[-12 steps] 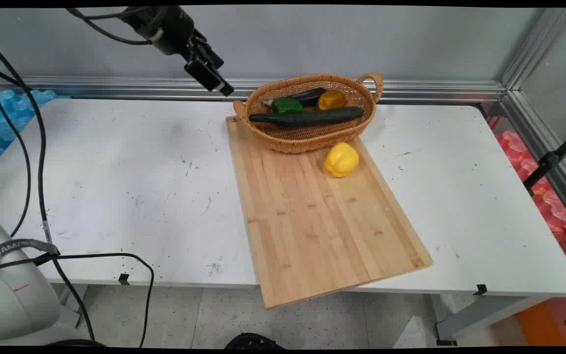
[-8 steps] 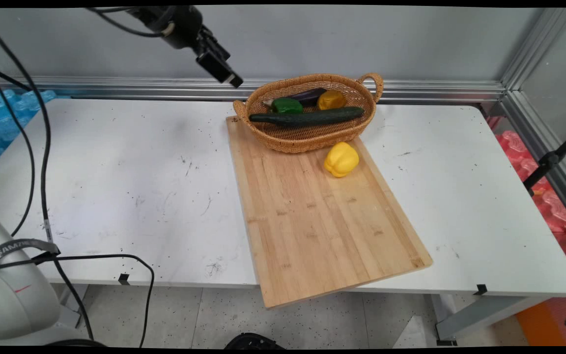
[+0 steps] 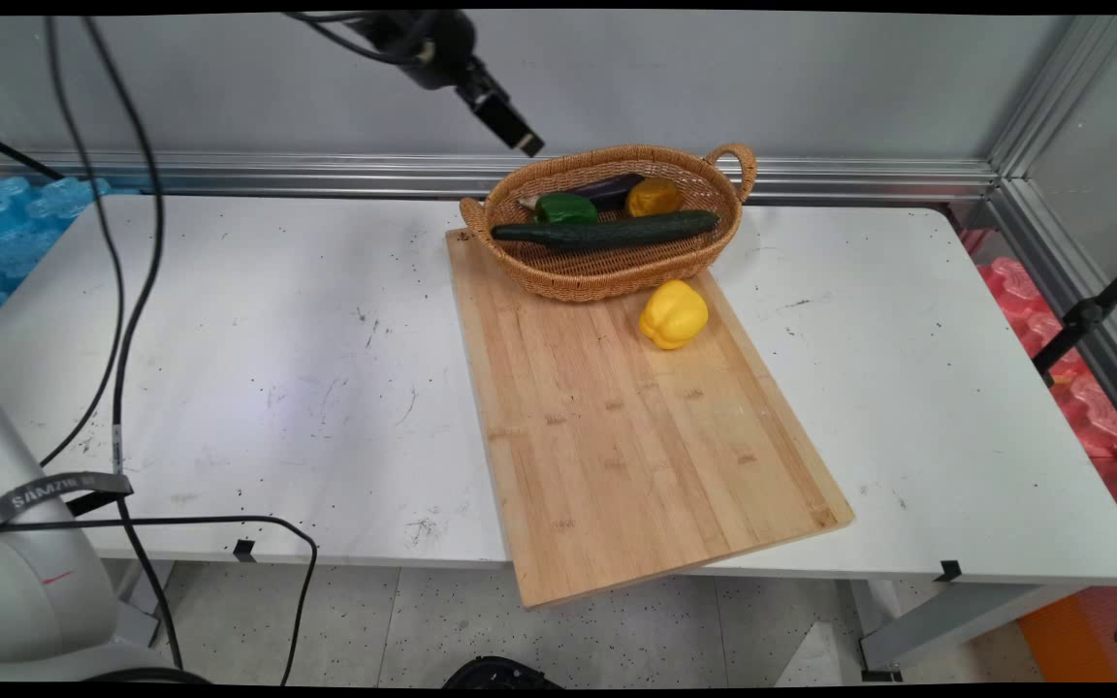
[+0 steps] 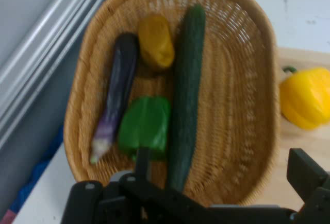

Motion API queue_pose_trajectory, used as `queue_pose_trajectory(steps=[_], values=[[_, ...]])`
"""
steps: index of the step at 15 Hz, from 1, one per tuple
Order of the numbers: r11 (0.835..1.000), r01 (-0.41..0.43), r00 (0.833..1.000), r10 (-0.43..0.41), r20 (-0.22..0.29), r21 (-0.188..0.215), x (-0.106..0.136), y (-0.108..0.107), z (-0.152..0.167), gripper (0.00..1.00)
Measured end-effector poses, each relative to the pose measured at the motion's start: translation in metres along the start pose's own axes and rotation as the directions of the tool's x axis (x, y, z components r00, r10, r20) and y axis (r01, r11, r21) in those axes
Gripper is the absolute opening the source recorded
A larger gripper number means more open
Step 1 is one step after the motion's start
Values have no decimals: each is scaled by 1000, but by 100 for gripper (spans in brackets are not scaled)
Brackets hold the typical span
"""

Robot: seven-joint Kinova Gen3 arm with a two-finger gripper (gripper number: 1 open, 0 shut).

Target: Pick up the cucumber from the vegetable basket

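Raised high over the wicker basket point(image 3: 617, 262), at its ten o'clock: black gripper point(image 3: 518, 138), fingers spread, empty. Inside: cucumber point(image 4: 185, 95), green pepper point(image 4: 145, 126), eggplant point(image 4: 116, 92), orange pepper point(image 4: 156, 41). At five o'clock, on the cutting board point(image 3: 617, 436): yellow pepper point(image 3: 674, 314).

Even bright light, hand view blurry

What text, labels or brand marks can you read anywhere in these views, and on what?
No readable text on the basket, the vegetables, the cutting board or the table.
A grey strap round the arm's cables at lower left carries upright lettering that starts "SAM".
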Motion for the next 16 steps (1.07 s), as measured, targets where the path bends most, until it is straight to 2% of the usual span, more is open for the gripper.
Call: queue_pose_trajectory(steps=[3,7,12,16], values=[[1000,-9,1000,9,12,12,13,-1,24,100],[1000,-18,999,17,43,25,32,-3,73,100],[999,-26,994,23,102,23,50,-2,139,100],[1000,-18,989,16,144,17,57,0,173,100]])
